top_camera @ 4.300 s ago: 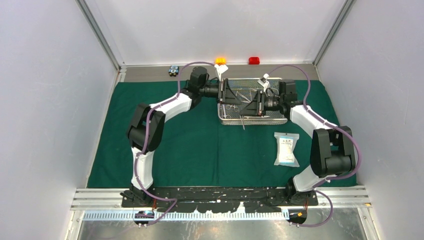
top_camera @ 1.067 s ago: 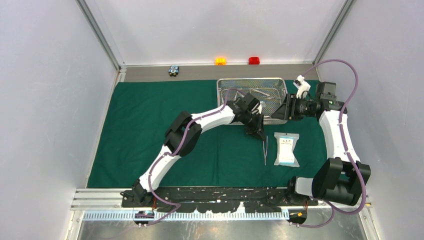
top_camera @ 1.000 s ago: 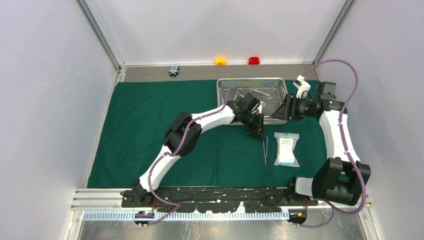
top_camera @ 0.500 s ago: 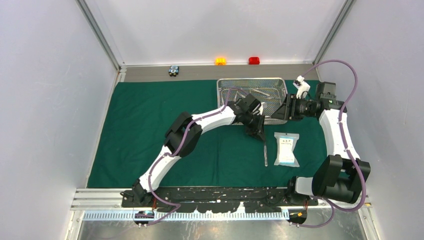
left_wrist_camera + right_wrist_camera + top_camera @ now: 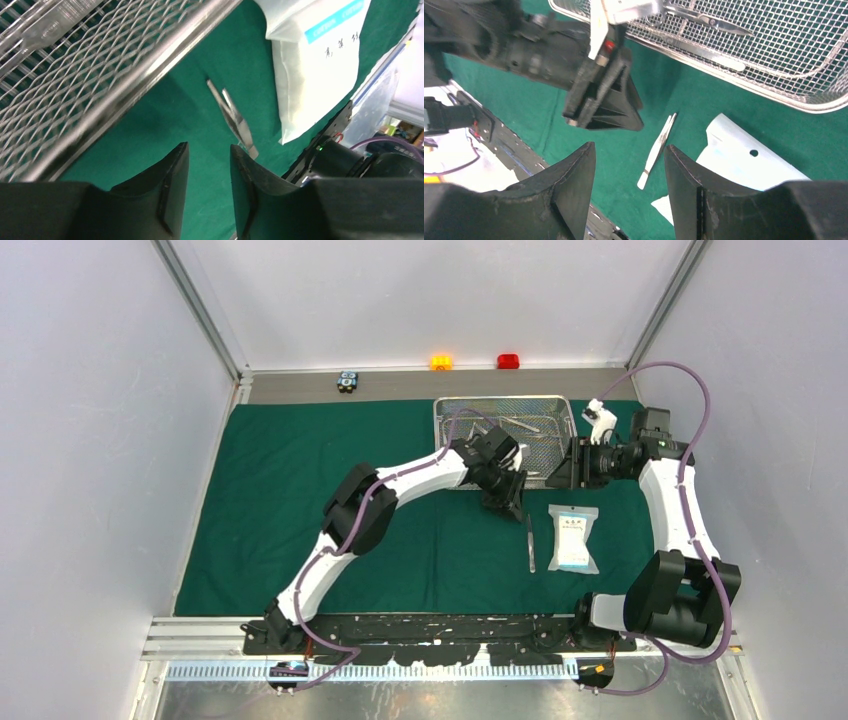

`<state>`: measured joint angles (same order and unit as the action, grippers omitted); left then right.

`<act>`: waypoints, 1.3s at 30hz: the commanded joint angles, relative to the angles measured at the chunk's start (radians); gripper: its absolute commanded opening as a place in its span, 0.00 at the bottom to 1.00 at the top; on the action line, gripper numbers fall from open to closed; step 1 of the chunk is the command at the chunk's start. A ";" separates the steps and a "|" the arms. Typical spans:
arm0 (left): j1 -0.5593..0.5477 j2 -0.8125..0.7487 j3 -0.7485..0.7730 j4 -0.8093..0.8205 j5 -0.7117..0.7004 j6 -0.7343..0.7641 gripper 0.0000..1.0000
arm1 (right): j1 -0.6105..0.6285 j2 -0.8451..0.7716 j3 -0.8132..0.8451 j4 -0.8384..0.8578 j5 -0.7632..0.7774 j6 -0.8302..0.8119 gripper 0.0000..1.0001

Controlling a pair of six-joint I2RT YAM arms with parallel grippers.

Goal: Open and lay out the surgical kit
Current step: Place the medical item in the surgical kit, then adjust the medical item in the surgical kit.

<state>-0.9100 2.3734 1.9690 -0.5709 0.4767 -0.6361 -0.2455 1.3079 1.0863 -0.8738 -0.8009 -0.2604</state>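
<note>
Dark green cloth wrap [image 5: 300,500]: spread open and flat. Silver wire-mesh tray [image 5: 505,400]: set upright near the cloth's far edge, slim steel scissors [image 5: 711,21] laid inside. Tweezers [image 5: 530,543]: laid flat on the cloth, just beside the white-blue packet [image 5: 573,538].

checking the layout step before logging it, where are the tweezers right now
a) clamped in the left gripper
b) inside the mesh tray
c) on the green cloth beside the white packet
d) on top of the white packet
c: the tweezers lie flat on the green cloth right beside the white packet, outside the mesh tray and clear of the left gripper, which is empty.
</note>
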 commanded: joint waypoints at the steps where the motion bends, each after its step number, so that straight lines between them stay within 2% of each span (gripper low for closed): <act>1: 0.008 -0.189 -0.058 -0.035 -0.069 0.127 0.41 | -0.003 -0.046 0.016 -0.090 0.048 -0.181 0.58; 8: 0.010 -0.394 -0.260 0.018 -0.144 0.381 0.46 | 0.028 -0.022 -0.064 -0.092 0.084 -0.324 0.54; 15: 0.023 -0.519 -0.402 0.043 -0.124 0.583 0.47 | 0.225 0.063 -0.160 0.045 0.271 -0.314 0.53; 21: 0.089 -0.578 -0.478 0.075 -0.128 0.595 0.47 | 0.325 0.182 -0.169 0.156 0.383 -0.254 0.53; 33: 0.137 -0.584 -0.486 0.098 -0.125 0.586 0.47 | 0.386 0.305 -0.135 0.234 0.454 -0.176 0.53; 36: 0.140 -0.575 -0.481 0.100 -0.127 0.583 0.47 | 0.394 0.322 -0.121 0.233 0.444 -0.168 0.47; 39: 0.143 -0.569 -0.477 0.101 -0.128 0.582 0.47 | 0.396 0.327 -0.110 0.229 0.443 -0.160 0.36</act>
<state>-0.7727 1.8294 1.4731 -0.5121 0.3485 -0.0658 0.1417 1.6302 0.9340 -0.6701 -0.3595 -0.4412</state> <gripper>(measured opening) 0.472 0.415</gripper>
